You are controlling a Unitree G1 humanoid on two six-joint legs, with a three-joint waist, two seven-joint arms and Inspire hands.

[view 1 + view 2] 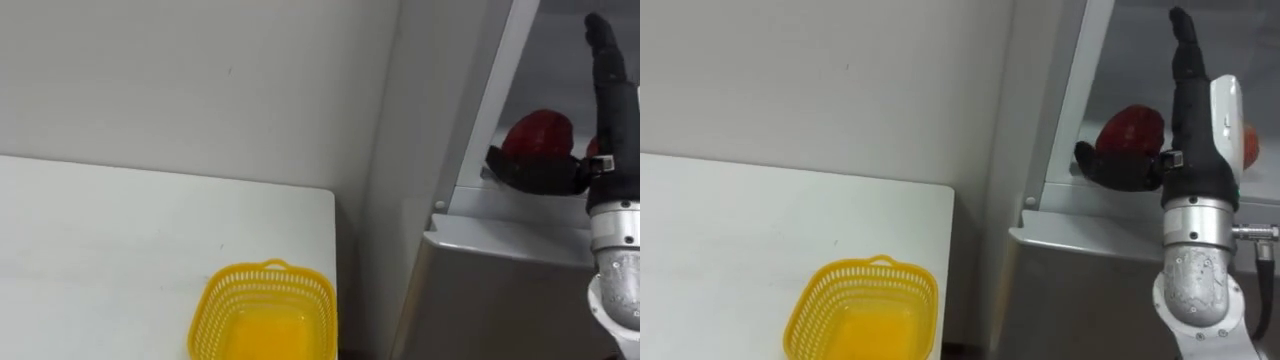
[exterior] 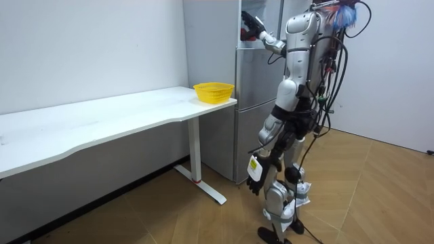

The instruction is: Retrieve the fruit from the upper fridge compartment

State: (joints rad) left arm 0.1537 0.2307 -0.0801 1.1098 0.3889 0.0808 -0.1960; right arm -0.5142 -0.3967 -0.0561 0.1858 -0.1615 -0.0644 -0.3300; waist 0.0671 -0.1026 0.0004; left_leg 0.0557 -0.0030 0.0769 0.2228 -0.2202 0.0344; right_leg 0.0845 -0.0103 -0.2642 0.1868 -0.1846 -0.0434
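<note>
The right hand [image 1: 1192, 150] stands upright inside the upper compartment of the fridge [image 1: 1090, 240], fingers straight and pointing up, thumb stretched sideways to its left. Just behind the thumb, left of the palm, sits the red object [image 1: 1130, 130]: rounded, glossy, deep red, on the shelf. I cannot tell whether the thumb touches it. Well below and left of the hand, a yellow basket [image 1: 865, 305] stands on the white table [image 1: 730, 230]. The left hand [image 2: 254, 184] hangs by the robot's thigh.

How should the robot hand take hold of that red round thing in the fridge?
Probably round its bulging middle, coming from the open front and right: the red round thing sits just inside the fridge, the robot hand open beside it.
</note>
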